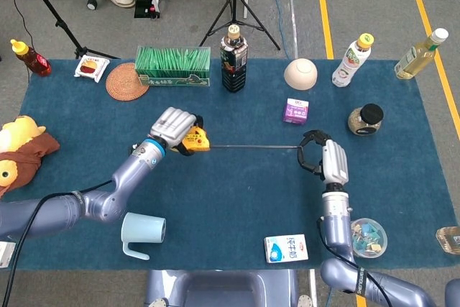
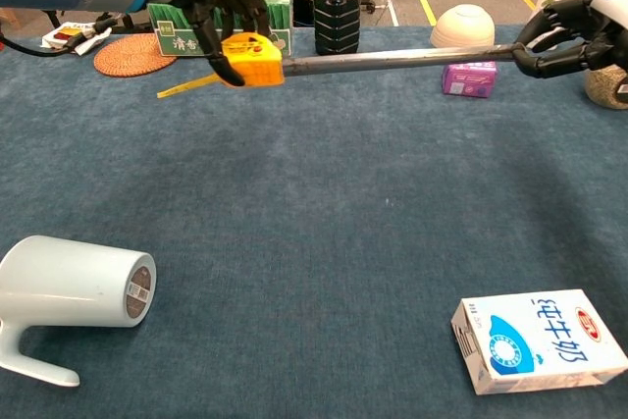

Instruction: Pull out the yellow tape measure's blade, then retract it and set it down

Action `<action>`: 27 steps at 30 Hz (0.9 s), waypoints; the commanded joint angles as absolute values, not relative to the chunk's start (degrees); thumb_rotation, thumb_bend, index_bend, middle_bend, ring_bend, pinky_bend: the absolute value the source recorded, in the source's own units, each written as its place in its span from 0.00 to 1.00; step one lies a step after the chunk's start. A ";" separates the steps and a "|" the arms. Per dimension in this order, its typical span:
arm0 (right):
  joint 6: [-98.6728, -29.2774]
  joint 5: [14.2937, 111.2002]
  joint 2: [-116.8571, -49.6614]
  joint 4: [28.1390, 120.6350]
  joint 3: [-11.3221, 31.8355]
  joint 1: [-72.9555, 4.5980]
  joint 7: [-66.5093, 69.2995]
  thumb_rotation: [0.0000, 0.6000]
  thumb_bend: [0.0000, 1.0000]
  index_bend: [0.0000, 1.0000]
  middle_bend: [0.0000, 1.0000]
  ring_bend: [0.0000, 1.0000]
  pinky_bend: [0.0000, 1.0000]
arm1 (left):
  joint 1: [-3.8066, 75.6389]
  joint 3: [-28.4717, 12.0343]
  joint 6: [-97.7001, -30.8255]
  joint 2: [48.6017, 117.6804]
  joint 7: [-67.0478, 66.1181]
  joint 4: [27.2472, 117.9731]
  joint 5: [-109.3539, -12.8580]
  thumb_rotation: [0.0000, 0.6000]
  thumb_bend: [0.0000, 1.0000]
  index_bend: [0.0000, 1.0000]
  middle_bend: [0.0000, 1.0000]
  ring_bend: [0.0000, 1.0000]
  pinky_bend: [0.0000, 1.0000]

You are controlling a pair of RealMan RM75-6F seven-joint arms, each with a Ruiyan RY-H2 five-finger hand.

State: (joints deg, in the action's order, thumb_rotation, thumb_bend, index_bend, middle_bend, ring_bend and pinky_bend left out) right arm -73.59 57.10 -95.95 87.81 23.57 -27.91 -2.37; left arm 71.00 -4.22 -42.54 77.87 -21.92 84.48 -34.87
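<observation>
Yellow tape measure (image 1: 195, 139) hung above the cloth at ten o'clock, clasped by the left hand (image 1: 171, 128); the right hand (image 1: 321, 157), at three, pinched the blade (image 1: 251, 147) tip. Pulling called for keeping the blade straight and level.
</observation>
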 commanded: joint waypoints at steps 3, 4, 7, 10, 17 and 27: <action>-73.99 56.98 -95.03 87.95 23.50 -27.01 -1.90 1.00 0.51 0.68 0.35 0.28 0.29 | 68.25 -3.34 -42.63 75.83 -20.26 84.18 -36.95 1.00 0.24 0.54 0.45 0.39 0.47; -74.04 56.93 -94.82 87.96 23.49 -26.82 -1.79 1.00 0.51 0.68 0.35 0.28 0.29 | 67.81 -3.25 -42.58 75.47 -19.99 84.15 -37.26 1.00 0.24 0.54 0.45 0.39 0.47; -74.24 56.78 -94.24 88.05 23.52 -26.22 -1.33 1.00 0.51 0.68 0.35 0.28 0.29 | 66.35 -2.88 -42.38 74.17 -19.29 83.95 -38.20 1.00 0.24 0.54 0.45 0.39 0.47; -74.36 56.87 -93.71 88.00 23.42 -25.78 -1.09 1.00 0.51 0.68 0.35 0.28 0.29 | 65.28 -2.64 -42.18 73.14 -18.82 83.88 -38.84 1.00 0.24 0.54 0.45 0.39 0.47; -74.49 56.78 -92.65 88.06 23.35 -24.83 -0.43 1.00 0.51 0.68 0.35 0.28 0.29 | 63.09 -2.12 -41.51 71.40 -18.16 83.32 -39.88 1.00 0.24 0.54 0.45 0.39 0.47; -74.63 56.98 -92.26 88.19 23.30 -24.40 -0.13 1.00 0.52 0.68 0.36 0.29 0.29 | 61.12 -2.60 -40.93 69.67 -17.25 83.52 -41.26 1.00 0.24 0.54 0.45 0.39 0.47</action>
State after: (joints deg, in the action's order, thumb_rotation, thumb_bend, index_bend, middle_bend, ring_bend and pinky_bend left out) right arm -74.63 56.98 -92.26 88.19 23.31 -24.40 -0.14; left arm 61.15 -2.56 -40.97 69.70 -17.28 83.50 -41.23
